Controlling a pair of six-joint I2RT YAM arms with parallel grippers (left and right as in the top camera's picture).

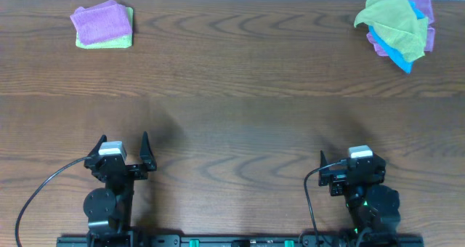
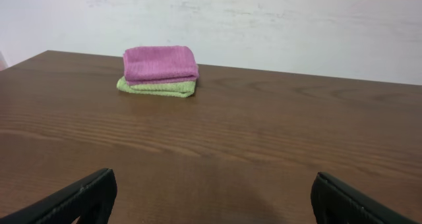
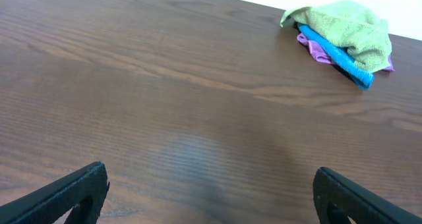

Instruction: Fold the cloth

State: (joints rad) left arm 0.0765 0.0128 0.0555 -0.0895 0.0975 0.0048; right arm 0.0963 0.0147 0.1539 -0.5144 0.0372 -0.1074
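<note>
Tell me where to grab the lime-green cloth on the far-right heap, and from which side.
Pinch the lime cloth at the corner poking out on the heap's left, coming down from that side. It lies crumpled on top, and that corner looks clear of the blue cloth and purple cloth beneath.

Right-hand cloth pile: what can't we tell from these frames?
- Overhead: the lime cloth drapes over the blue cloth and purple cloth; only their edges show, so the count beneath is unclear.
- Right wrist: the lime cloth is bunched; its corners and far side hide behind its own folds.
- Left wrist: the pile is out of frame; only the folded stack shows.
</note>
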